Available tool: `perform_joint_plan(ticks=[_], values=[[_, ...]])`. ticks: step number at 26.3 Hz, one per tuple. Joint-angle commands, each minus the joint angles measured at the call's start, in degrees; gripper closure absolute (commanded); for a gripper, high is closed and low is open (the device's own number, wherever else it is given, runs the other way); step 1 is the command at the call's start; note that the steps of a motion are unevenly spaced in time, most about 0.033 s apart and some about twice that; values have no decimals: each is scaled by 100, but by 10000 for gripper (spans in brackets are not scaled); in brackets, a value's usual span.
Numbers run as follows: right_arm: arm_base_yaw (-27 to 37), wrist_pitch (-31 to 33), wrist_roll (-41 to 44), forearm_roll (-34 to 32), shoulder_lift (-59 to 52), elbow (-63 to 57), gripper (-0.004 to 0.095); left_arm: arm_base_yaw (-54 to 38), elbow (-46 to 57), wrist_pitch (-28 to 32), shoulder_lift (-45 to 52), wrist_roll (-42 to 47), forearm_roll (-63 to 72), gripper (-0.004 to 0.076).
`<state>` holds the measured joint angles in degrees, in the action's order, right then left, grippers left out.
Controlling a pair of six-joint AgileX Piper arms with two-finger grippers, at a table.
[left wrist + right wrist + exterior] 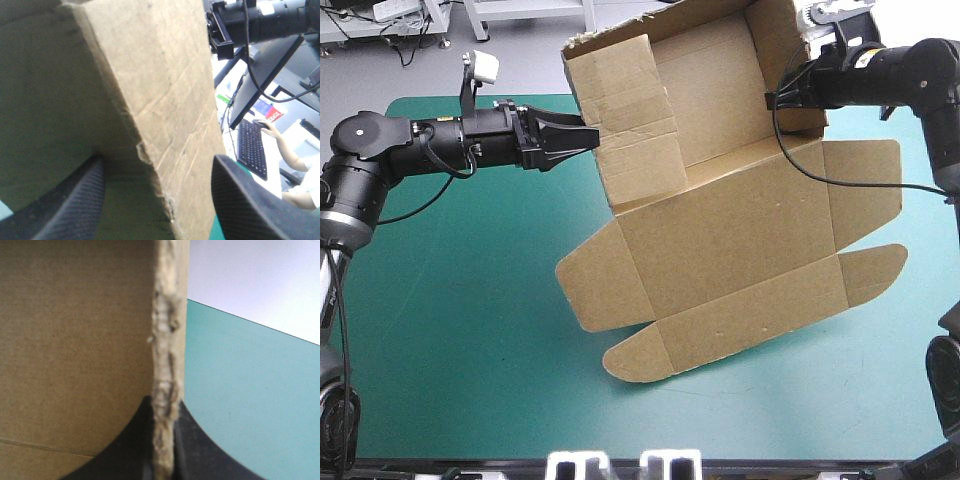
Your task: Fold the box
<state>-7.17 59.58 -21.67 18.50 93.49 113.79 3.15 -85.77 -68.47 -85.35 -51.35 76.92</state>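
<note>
Brown board, by the look light and stiff across each panel, hinging only at the scored creases; frayed at cut edges, likely crushable. Box (720,240) tilted over the table's (450,320) middle toward the far right corner: far half lifted with both walls up, near flaps lying toward the near edge. Right gripper (782,97) clamped on the right wall's edge. Left gripper (588,137) spread wide astride the left wall, not pinching. Best taken at wall edges near a crease, not by loose flaps.
</note>
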Motion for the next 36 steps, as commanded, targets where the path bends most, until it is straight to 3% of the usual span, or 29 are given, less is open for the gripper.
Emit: perform_joint_plan(ticks=[1,2,5,11,12,14,17,27,29,30,31,33,34,36], values=[[-235,-570,236,34,-251,167,926,323,-177,581,255,324,-351,272],[-250,-582,244,46,-251,167,926,447,-177,841,255,525,-639,272],[-291,-629,276,108,-251,167,926,1130,-177,2365,255,1479,-2081,272],[-291,-768,311,323,-251,167,925,1859,-177,3848,244,3172,-3669,272],[-291,-795,311,486,-243,167,926,1999,-177,4177,211,3921,-4362,272],[-291,-784,225,775,-243,167,925,2067,-177,4414,116,4814,-5034,272],[-291,-836,161,952,-243,167,925,2067,-177,4500,-18,5224,-5194,272],[-291,-659,-70,1371,-243,167,926,2051,-177,4881,-548,5664,-5221,273],[-291,-592,-70,1270,-243,167,926,2051,-177,4858,-563,5664,-5208,320],[-291,-592,-70,1177,-243,167,926,2051,-177,4830,-563,5664,-5208,380],[-291,-592,-32,996,-239,167,926,2051,-177,4774,-548,5664,-5208,450],[-291,-528,149,565,-202,167,926,2051,-177,4609,-485,5592,-5252,675],[-291,-479,213,384,-184,167,926,2051,-177,4570,-443,5534,-5255,738],[-291,-306,412,-48,-74,167,926,2051,-177,4402,-368,5302,-5202,731]])
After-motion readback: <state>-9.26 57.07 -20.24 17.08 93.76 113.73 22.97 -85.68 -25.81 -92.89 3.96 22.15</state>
